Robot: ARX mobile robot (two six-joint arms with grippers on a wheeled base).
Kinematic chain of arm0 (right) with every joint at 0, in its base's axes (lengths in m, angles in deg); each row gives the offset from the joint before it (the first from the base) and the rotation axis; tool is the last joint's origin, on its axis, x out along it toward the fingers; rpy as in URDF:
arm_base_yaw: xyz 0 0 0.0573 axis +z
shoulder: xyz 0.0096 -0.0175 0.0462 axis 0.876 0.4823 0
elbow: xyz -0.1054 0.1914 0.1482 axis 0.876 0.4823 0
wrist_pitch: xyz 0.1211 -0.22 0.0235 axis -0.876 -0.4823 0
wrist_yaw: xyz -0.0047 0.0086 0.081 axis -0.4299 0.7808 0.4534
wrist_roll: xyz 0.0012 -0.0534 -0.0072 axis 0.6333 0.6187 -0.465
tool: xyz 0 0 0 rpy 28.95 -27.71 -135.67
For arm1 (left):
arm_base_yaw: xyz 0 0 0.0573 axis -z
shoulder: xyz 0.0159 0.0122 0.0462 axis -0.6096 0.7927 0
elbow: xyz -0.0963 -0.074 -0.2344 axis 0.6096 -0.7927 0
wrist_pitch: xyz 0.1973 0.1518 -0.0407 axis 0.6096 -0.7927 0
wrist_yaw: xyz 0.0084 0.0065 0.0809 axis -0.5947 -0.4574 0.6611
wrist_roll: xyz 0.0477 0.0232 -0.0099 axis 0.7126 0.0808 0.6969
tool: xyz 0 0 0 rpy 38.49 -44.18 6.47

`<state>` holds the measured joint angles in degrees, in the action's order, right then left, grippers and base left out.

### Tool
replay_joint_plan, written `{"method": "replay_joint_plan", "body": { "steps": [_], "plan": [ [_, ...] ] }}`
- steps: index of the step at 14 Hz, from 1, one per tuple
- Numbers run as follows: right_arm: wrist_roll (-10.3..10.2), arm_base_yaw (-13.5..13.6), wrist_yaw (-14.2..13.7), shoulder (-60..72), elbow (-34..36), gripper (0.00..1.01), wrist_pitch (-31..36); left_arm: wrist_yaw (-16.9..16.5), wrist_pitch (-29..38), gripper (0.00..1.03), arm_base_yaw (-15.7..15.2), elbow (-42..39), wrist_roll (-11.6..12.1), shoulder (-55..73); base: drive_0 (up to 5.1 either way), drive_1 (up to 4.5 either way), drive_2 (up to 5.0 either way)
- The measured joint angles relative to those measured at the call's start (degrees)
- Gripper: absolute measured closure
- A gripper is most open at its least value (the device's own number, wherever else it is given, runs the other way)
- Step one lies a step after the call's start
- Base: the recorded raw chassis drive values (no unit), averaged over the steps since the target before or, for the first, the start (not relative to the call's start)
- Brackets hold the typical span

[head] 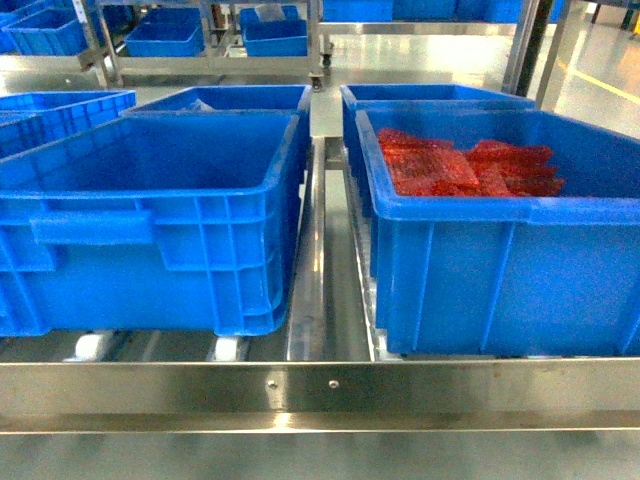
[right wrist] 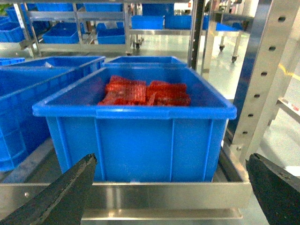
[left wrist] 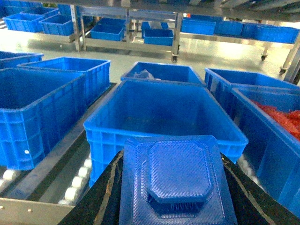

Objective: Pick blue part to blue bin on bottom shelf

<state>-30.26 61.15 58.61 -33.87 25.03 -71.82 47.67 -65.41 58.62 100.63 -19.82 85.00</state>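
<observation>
The left gripper (left wrist: 176, 206) has its fingers clenched on the blue part (left wrist: 177, 180), a flat textured plastic piece with a raised octagon on top, held just in front of the near rim of the empty blue bin (left wrist: 164, 112) on the roller shelf (head: 320, 385). Right of that bin sits another bin (right wrist: 136, 122) with red parts (right wrist: 143, 92) inside. The right gripper (right wrist: 168, 197) faces it from the front, fingers spread wide and holding nothing.

Left gripper (left wrist: 176, 206) clamped around a blue part (left wrist: 177, 180); right gripper (right wrist: 171, 192) spread wide, unloaded.
</observation>
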Motion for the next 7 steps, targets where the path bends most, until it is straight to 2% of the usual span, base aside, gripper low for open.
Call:
{"method": "replay_joint_plan", "body": {
  "steps": [7],
  "plan": [
    [0.0,0.0,0.0,0.0,0.0,0.03,0.0,0.0,0.0,0.6,0.0,-0.1,0.0,0.0,0.0,0.0,0.0]
  ]
}}
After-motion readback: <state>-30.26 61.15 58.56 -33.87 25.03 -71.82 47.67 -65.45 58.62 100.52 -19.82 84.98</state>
